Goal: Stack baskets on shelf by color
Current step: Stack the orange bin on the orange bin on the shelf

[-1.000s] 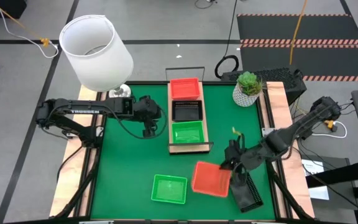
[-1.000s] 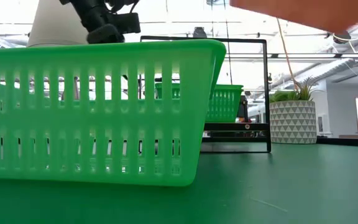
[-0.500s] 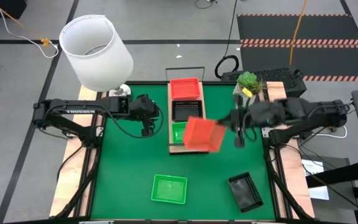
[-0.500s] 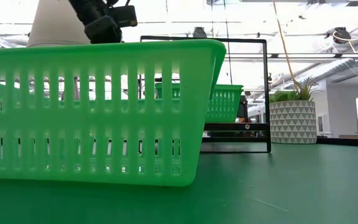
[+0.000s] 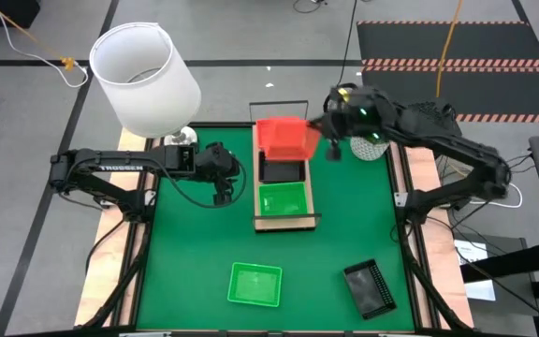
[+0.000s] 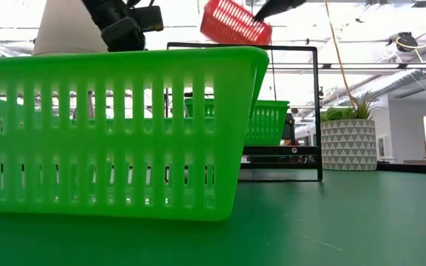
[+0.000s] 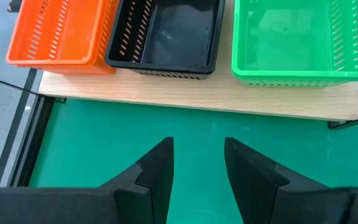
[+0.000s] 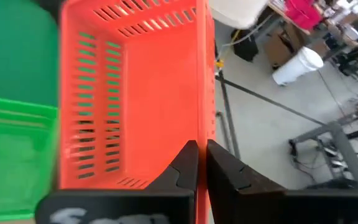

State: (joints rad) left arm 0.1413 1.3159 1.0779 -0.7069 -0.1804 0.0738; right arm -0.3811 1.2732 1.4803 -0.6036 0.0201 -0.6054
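The light-wood shelf lies along the mat's middle. An orange basket, a black basket and a green basket stand on it in a row. My right gripper is shut on another orange basket, held high over the shelf's far end. That basket hides the one below it in the high view. My left gripper hovers open to the left of the shelf, holding nothing. A loose green basket and a loose black basket rest on the mat near the front. My right gripper pinches one side wall of the orange basket at its rim. One finger is inside the basket and the other outside. The fingers come from the table's right, slanting slightly down. The basket is lifted clear and tilted.
A white lampshade stands at the far left corner. A potted plant stands at the far right, just behind my right arm. Open green mat lies between the shelf and the loose baskets.
My right gripper has carried the orange basket from the mat's near right, beside the loose black basket. It went up, toward the far edge and leftward, to above the shelf's far end. It has rolled about its wrist on the way. The black basket stayed put.
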